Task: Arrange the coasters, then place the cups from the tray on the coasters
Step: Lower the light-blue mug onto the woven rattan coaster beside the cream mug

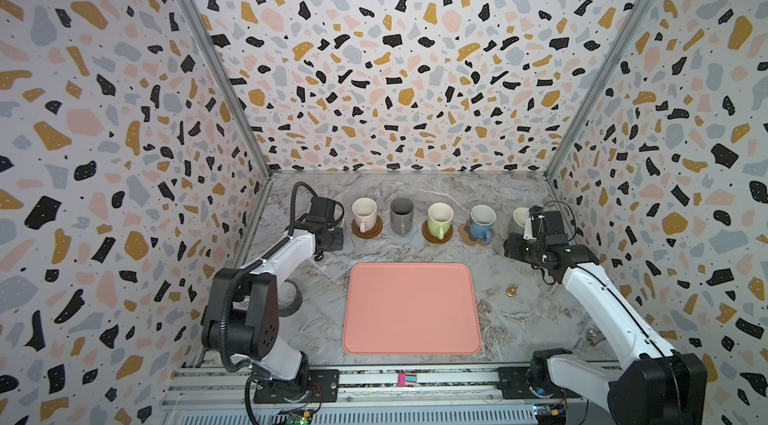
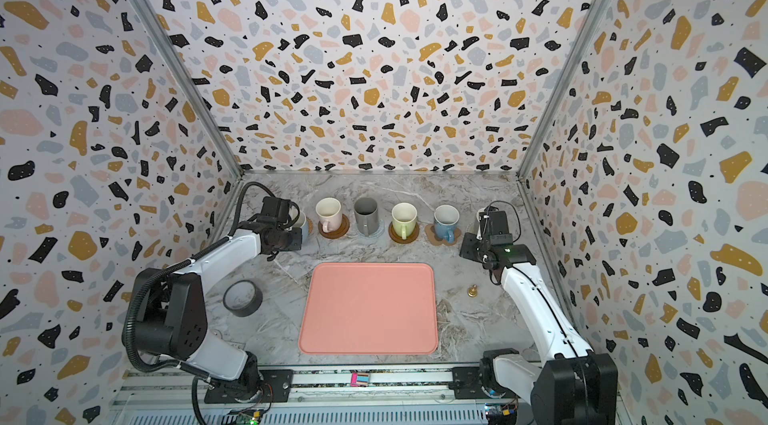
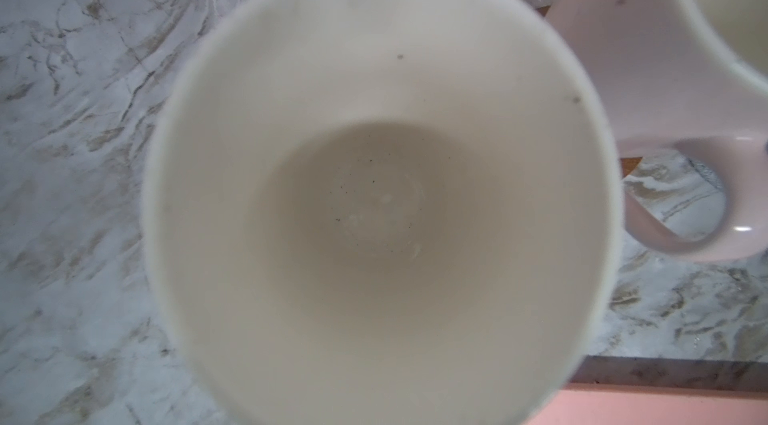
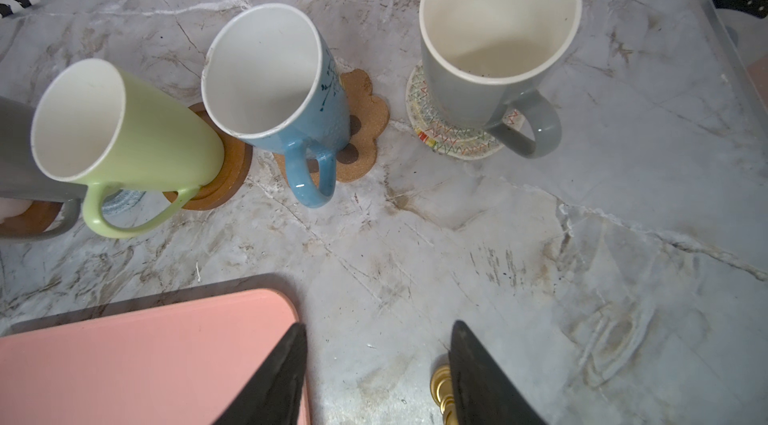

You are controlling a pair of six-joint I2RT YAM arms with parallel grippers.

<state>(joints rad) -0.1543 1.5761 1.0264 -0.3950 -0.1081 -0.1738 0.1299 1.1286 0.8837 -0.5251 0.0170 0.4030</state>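
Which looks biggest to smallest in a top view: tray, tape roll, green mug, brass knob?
1. tray
2. tape roll, only slightly bigger than the mug. It lies nearer the camera, so treat this as a near tie.
3. green mug
4. brass knob

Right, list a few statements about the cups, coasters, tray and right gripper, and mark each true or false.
1. The tray holds no cups. True.
2. The green cup stands on the paw-shaped coaster. False: it stands on a brown wooden disc; the blue cup is on the paw-shaped one.
3. The right gripper is open and empty. True.
4. The dark grey cup lies on its side. False: it stands upright.
5. The light grey cup sits on a cream woven coaster. True.
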